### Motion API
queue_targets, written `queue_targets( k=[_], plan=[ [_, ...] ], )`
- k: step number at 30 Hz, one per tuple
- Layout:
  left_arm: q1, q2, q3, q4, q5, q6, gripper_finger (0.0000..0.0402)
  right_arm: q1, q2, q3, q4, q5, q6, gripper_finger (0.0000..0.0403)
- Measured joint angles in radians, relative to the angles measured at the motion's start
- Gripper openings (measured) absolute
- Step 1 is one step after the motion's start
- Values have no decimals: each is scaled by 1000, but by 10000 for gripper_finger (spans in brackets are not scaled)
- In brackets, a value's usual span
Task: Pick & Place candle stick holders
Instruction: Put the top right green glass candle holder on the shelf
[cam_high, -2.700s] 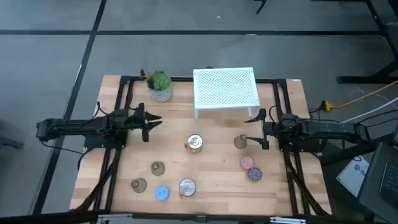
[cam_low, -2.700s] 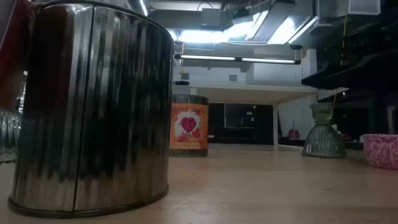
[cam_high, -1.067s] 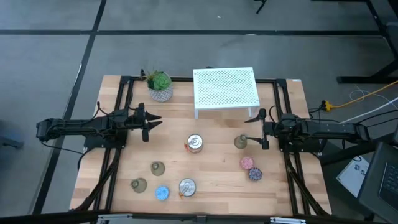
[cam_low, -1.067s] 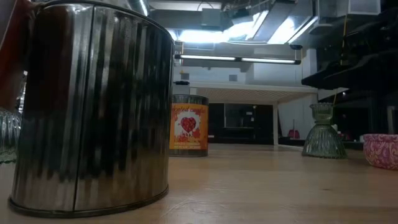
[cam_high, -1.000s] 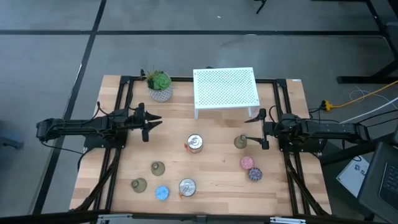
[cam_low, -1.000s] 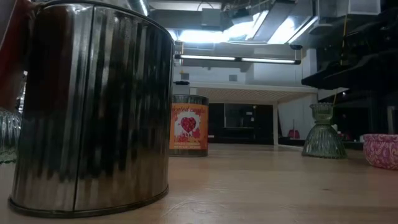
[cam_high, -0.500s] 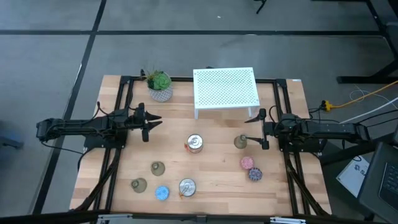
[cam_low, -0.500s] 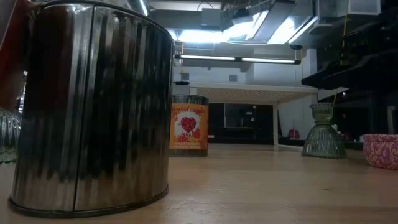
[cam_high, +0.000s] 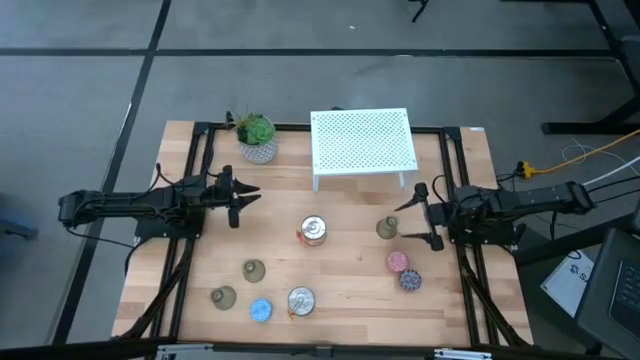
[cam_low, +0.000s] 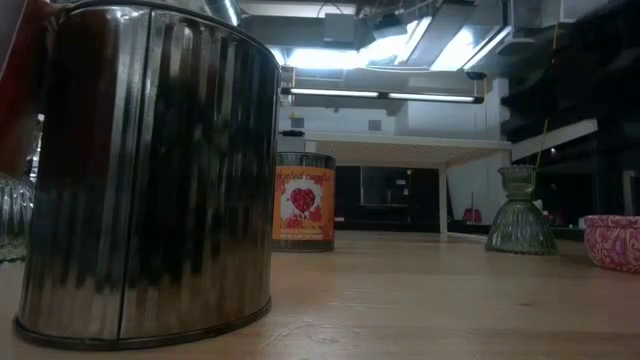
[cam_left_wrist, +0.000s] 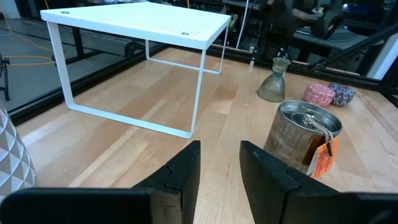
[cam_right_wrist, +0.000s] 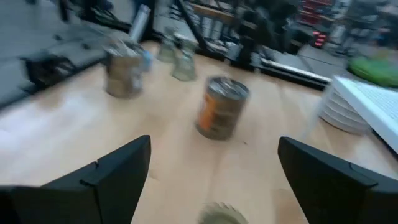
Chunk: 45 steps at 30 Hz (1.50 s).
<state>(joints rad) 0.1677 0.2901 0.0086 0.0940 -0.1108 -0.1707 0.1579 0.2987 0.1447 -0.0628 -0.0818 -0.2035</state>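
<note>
Three olive-grey candle stick holders stand on their wide bases on the wooden table: one at right of centre (cam_high: 386, 228), also in the low view (cam_low: 520, 215), and two at the near left (cam_high: 253, 269) (cam_high: 222, 296). My right gripper (cam_high: 404, 222) is open wide, level, pointing at the right-hand holder (cam_right_wrist: 219, 215), which sits just ahead of its fingertips without touching them. My left gripper (cam_high: 250, 197) waits at the table's left, open by a narrow gap (cam_left_wrist: 220, 149), with nothing in it.
Two tin cans stand mid-table (cam_high: 313, 231) and near the front (cam_high: 301, 299). A white wire rack (cam_high: 363, 145) and a potted plant (cam_high: 258, 137) are at the back. A blue disc (cam_high: 260, 311) lies at the near left; pink (cam_high: 398, 262) and purple (cam_high: 410, 280) discs lie near the right-hand holder.
My right arm has swung so that its open gripper has shifted a little toward the table's near edge and up, now slanting toward the right-hand holder. Its fingers stay wide apart. Nothing on the table has moved.
</note>
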Motion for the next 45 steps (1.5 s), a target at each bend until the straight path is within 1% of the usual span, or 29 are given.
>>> queue_targets(
  k=[6,12,16,22,27,31,32,34,39,43,45],
  plan=[
    [0,0,0,0,0,0,107,129,142,130,-69,1,33,355],
    [0,0,0,0,0,0,107,247,335,233,-69,2,33,355],
    [0,0,0,0,0,0,107,298,472,322,-69,2,82,355],
    [0,0,0,0,0,0,107,334,671,456,-68,-3,130,355],
    [0,0,0,0,0,0,107,333,815,546,-69,-70,160,355],
    [0,0,0,0,0,0,107,311,901,627,-87,-121,298,355],
    [0,0,0,0,0,0,107,303,915,650,-117,-130,330,355],
    [0,0,0,0,0,0,107,286,934,699,-211,-115,374,355],
    [0,0,0,0,0,0,107,246,947,800,-542,-12,444,355],
    [0,0,0,0,0,0,107,236,946,809,-721,72,460,355],
    [0,0,0,0,0,0,107,232,944,803,-775,121,439,355]
  ],
)
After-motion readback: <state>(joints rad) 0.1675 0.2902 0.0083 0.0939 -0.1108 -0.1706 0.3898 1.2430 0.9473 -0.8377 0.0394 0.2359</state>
